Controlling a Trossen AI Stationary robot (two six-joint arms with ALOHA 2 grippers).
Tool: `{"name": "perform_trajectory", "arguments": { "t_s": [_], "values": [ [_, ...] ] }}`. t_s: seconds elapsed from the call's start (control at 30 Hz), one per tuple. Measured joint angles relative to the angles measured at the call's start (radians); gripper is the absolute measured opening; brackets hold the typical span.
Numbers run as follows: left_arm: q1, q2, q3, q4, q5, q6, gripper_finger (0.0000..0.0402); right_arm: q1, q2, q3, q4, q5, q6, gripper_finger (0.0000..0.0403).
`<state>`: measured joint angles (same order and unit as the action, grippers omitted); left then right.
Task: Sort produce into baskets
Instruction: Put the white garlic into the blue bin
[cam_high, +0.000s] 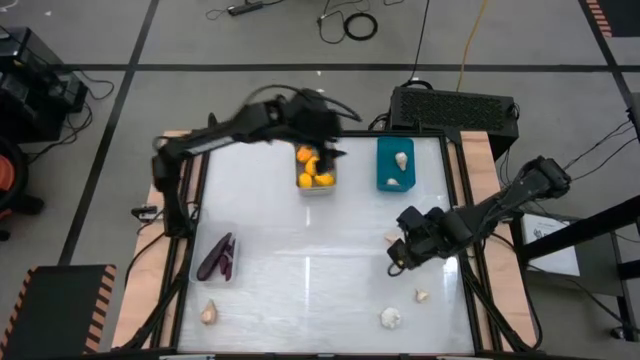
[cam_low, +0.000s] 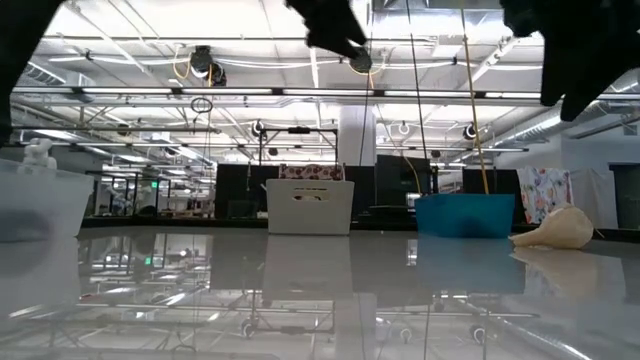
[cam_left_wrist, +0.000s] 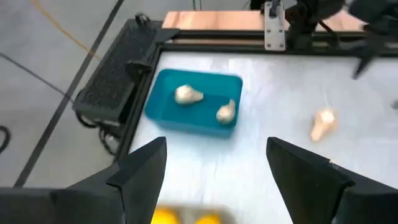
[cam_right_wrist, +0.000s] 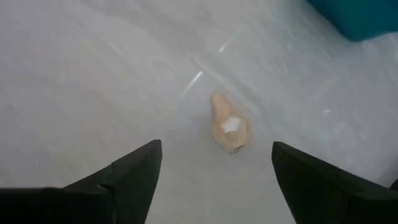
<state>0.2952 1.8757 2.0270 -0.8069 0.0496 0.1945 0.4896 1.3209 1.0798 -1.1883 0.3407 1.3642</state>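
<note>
My right hand (cam_right_wrist: 214, 180) is open above the garlic (cam_right_wrist: 229, 124); I'd centre it between both fingers before closing.

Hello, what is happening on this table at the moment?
Two dark robot arms sort toy produce into small bins. The left gripper hangs open above the grey bin of yellow and orange fruits. The right gripper is open over a loose cream garlic bulb. Two bulbs lie in the teal bin; purple eggplants lie in the clear one.
</note>
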Motion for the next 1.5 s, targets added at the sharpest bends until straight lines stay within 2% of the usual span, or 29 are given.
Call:
{"name": "perform_trajectory", "arguments": {
  "t_s": [0.07, 0.17, 0.27, 0.33, 0.57, 0.73, 0.93, 1.23, 1.4, 1.5],
  "values": [
    [0.020, -0.062, -0.001, -0.098, 0.039, 0.017, 0.0283, -0.040, 0.000, -0.001, 0.012, -0.031, -0.059, 0.0312],
    [0.056, -0.153, -0.023, -0.188, 0.159, 0.020, 0.0283, -0.111, -0.001, -0.036, 0.072, -0.102, -0.144, 0.0333],
    [0.093, -0.253, -0.123, -0.220, 0.304, 0.020, 0.0283, -0.167, 0.000, -0.109, 0.144, -0.166, -0.205, 0.0346],
    [0.111, -0.320, -0.222, -0.206, 0.346, 0.006, 0.0283, -0.193, 0.000, -0.159, 0.195, -0.192, -0.233, 0.0350],
    [0.124, -0.544, -0.618, 0.016, 0.340, -0.151, 0.0283, -0.238, 0.000, -0.241, 0.244, -0.201, -0.284, 0.0354],
    [0.123, -0.632, -0.805, 0.157, 0.337, -0.262, 0.0283, -0.279, 0.000, -0.296, 0.315, -0.244, -0.318, 0.0354],
    [0.124, -0.698, -0.926, 0.197, 0.332, -0.282, 0.0283, -0.294, 0.000, -0.365, 0.416, -0.265, -0.356, 0.0353],
    [0.130, -0.838, -1.151, 0.585, 0.334, -0.456, 0.0283, -0.291, 0.000, -0.447, 0.557, -0.268, -0.355, 0.0352],
    [0.130, -0.850, -1.186, 0.598, 0.333, -0.499, 0.0283, -0.291, 0.000, -0.463, 0.559, -0.265, -0.355, 0.0352],
    [0.130, -0.851, -1.186, 0.597, 0.333, -0.504, 0.0283, -0.291, 0.009, -0.479, 0.565, -0.268, -0.353, 0.0337]
  ]
}}
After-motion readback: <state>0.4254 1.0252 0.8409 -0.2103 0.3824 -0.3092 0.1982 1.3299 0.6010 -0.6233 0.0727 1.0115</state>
